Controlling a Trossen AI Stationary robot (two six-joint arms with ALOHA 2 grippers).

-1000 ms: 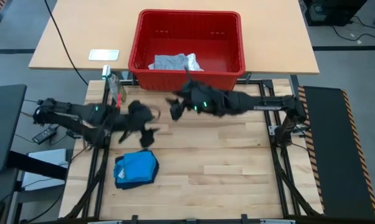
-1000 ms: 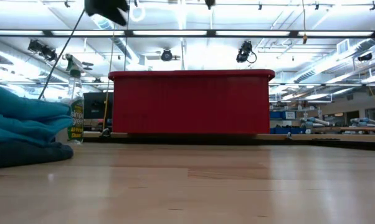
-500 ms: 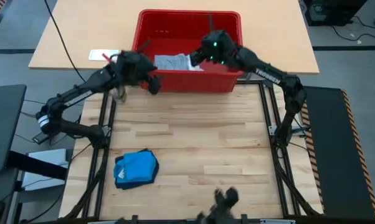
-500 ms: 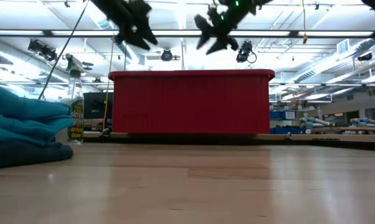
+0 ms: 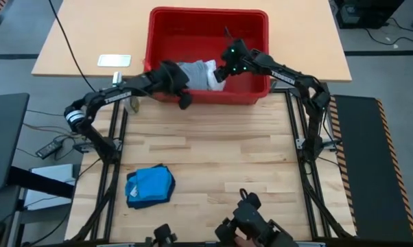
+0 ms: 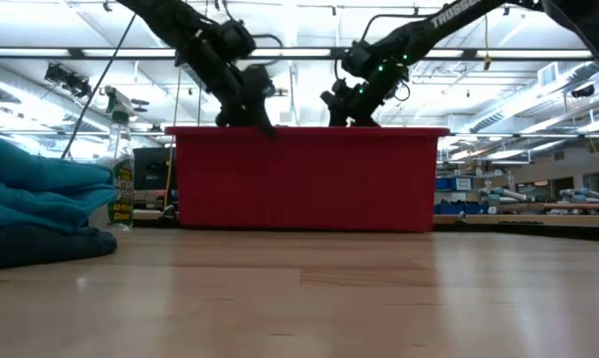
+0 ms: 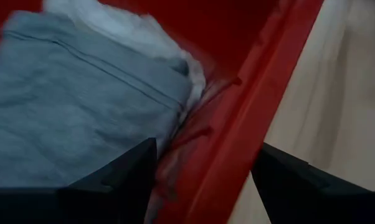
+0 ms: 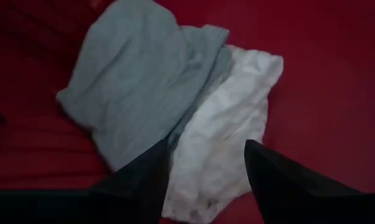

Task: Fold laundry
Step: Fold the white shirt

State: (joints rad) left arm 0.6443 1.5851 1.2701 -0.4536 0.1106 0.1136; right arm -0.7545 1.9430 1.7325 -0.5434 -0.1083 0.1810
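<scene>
The light grey garment (image 8: pixel 137 81) and the white garment (image 8: pixel 225 137) lie bunched together on the floor of the red basket (image 5: pixel 254 92). The bright blue garment (image 5: pixel 150 185) lies folded near the table's left edge, resting on the dark navy one (image 6: pixel 41 244). My left gripper (image 7: pixel 206 149) is open at the basket's near wall (image 7: pixel 237 143), one finger over the inside beside the grey garment (image 7: pixel 69 106), the other over the outside. My right gripper (image 8: pixel 207 144) is open inside the basket, just above the white garment. My left gripper stands astride the rim of the basket's near wall (image 7: pixel 250 118), coming from above and slanting toward the right. Whether either finger touches the wall or the grey garment cannot be told.
The basket stands at the table's far edge, against a second tabletop (image 5: pixel 76 41) that carries a white flat object (image 5: pixel 114 60). A spray bottle (image 6: pixel 120 169) stands left of the basket. A dark object (image 5: pixel 251 223) shows at the near edge. Bare wood (image 5: pixel 220 151) fills the table's middle.
Both grippers have travelled from above the table's middle toward the far edge, then down to the basket, the right one into it and the left one onto its near wall. The basket has shifted a little toward the near edge.
</scene>
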